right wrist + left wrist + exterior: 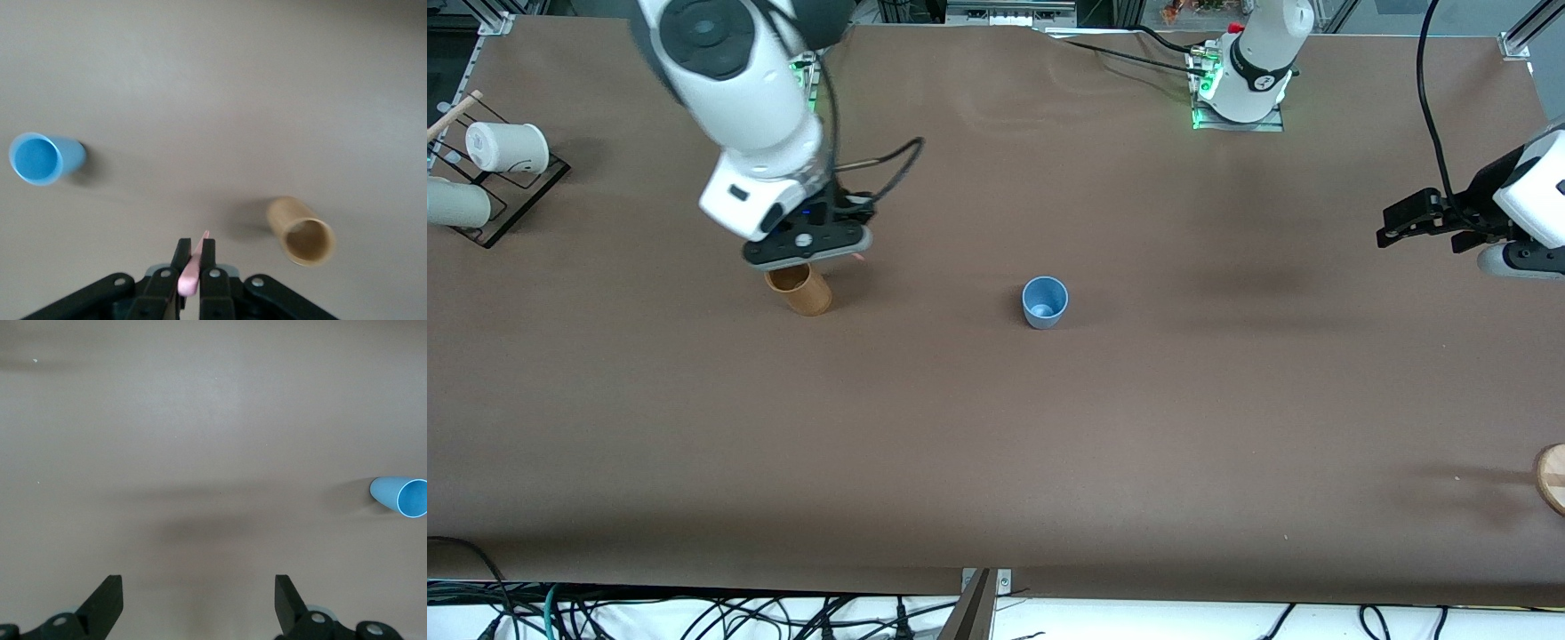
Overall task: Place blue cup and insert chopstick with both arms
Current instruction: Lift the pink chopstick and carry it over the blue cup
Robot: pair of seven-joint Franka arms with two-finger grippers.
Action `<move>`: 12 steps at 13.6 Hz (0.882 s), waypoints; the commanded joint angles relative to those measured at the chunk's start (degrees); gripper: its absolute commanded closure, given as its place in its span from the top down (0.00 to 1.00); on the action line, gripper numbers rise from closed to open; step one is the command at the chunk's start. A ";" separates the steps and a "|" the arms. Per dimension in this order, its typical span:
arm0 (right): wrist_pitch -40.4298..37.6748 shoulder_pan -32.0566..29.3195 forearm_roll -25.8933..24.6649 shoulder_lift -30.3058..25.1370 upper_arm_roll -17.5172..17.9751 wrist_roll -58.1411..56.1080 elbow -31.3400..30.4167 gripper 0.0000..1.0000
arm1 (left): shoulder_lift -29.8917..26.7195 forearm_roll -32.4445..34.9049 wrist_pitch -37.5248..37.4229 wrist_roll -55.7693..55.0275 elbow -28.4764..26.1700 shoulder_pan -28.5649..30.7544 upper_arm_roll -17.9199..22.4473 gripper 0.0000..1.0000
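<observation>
The blue cup [1044, 302] stands upright on the brown table near its middle; it also shows in the left wrist view [402, 497] and the right wrist view [42, 159]. My right gripper [818, 249] is shut on the pink chopstick [193, 267], whose tip [858, 257] pokes out; it hangs high above the table and the brown wooden cup [800, 290]. My left gripper [1409, 220] is open and empty, raised over the table's left-arm end, well away from the blue cup; its fingertips [107, 600] stand wide apart.
The brown wooden cup also shows in the right wrist view [303, 233]. A black wire rack [511, 182] with white cups [507, 148] stands at the right arm's end. A round wooden piece [1552, 477] lies at the left arm's end, nearer the front camera.
</observation>
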 commanded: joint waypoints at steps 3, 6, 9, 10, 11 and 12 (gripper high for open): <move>9.32 3.18 10.88 8.54 0.18 20.36 7.40 0.00 | -0.47 0.94 0.55 1.32 -0.45 -0.03 0.01 1.00; 14.34 5.81 12.49 11.44 0.18 26.26 7.40 0.00 | -0.47 0.85 0.55 1.32 -0.45 -0.03 0.01 1.00; 19.89 9.77 11.62 14.07 -0.08 30.67 7.31 0.00 | -0.47 0.85 0.55 1.32 -0.54 -0.03 0.01 1.00; 19.98 10.13 10.48 14.69 -0.08 30.76 7.22 0.00 | -0.47 0.85 0.55 1.32 -0.54 -0.03 0.01 1.00; 20.07 10.48 8.20 15.05 -0.08 30.85 7.14 0.00 | -0.47 0.85 0.55 1.32 -0.54 -0.03 0.01 1.00; 20.07 10.66 6.88 15.40 -0.08 30.85 7.13 0.00 | -0.47 0.76 0.55 1.32 -0.54 -0.03 0.01 1.00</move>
